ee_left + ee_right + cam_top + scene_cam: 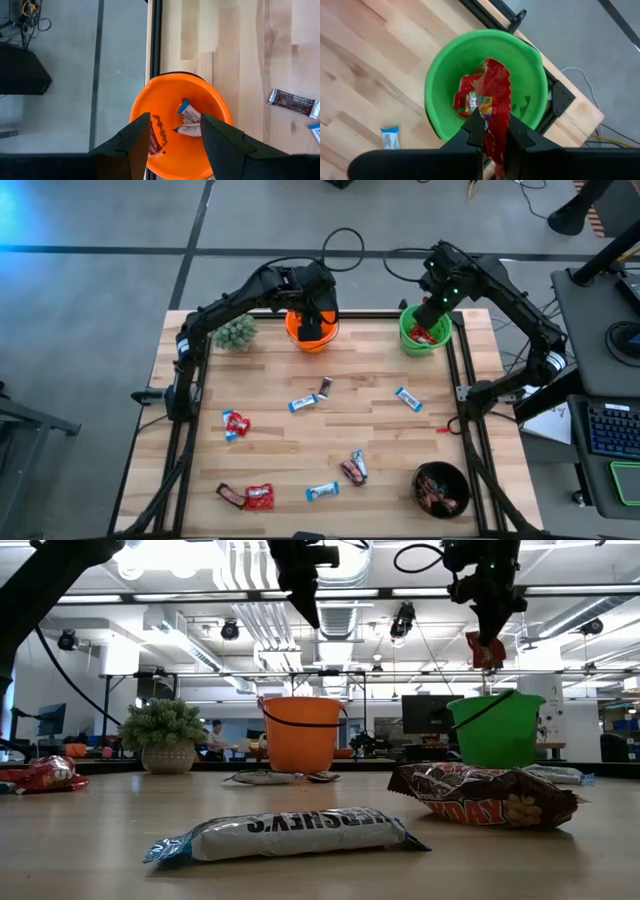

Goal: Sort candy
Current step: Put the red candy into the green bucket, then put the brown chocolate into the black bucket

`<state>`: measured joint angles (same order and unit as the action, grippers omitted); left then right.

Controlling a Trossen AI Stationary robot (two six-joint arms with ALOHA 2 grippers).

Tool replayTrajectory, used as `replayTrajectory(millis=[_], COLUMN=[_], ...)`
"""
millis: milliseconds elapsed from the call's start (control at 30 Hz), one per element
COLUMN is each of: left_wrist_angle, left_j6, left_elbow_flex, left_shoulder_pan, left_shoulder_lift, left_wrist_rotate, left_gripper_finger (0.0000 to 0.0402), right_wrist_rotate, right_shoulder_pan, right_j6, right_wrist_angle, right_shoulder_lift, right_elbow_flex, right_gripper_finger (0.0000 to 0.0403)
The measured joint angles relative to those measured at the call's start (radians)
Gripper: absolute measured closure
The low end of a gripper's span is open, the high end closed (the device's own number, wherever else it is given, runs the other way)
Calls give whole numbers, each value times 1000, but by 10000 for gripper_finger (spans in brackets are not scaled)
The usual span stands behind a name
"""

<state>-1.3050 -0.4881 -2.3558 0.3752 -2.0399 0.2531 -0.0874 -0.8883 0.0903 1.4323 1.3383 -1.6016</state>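
The candy lies scattered on the wooden table: blue-and-white bars (303, 402), a dark brown bar (326, 387) and red packets (235, 423). My left gripper (175, 145) hangs open above the orange bucket (165, 90), with nothing between its fingers; blue-and-white bars (190, 120) lie in that bucket. My right gripper (495, 135) is shut on a red packet (496, 95) above the green bucket (440, 75), which has red packets (465, 97) inside. In the low view the right gripper (487, 632) is well above the green bucket (497, 730). My right gripper pinches one end of the red packet (495, 125) between its two fingers, which come from above and point steeply down. The packet hangs below the fingertips (487, 650), lifted clear and over the green bucket's mouth.
A small green plant (236, 332) stands at the far left of the table, beside the orange bucket (312, 330). A black bowl (441, 488) with dark brown bars sits at the near right. More candy lies near the front edge (260, 497).
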Motion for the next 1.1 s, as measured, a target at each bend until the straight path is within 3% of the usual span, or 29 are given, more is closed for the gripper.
replayTrajectory(millis=[233,700,1100], left_wrist_angle=[-15,-75,-117], left_j6=[0,63,105], left_elbow_flex=[0,0,1], left_shoulder_pan=[0,0,1], left_shoulder_lift=[0,-1,-2], left_wrist_rotate=[0,0,0], left_gripper_finger=[246,246,246], right_wrist_rotate=[-10,-18,-18], right_shoulder_pan=[1,1,2], right_j6=[1,-12,-12], right_wrist_angle=[23,18,6], right_shoulder_lift=[0,0,0], right_elbow_flex=[0,1,1], right_gripper_finger=[372,267,265])
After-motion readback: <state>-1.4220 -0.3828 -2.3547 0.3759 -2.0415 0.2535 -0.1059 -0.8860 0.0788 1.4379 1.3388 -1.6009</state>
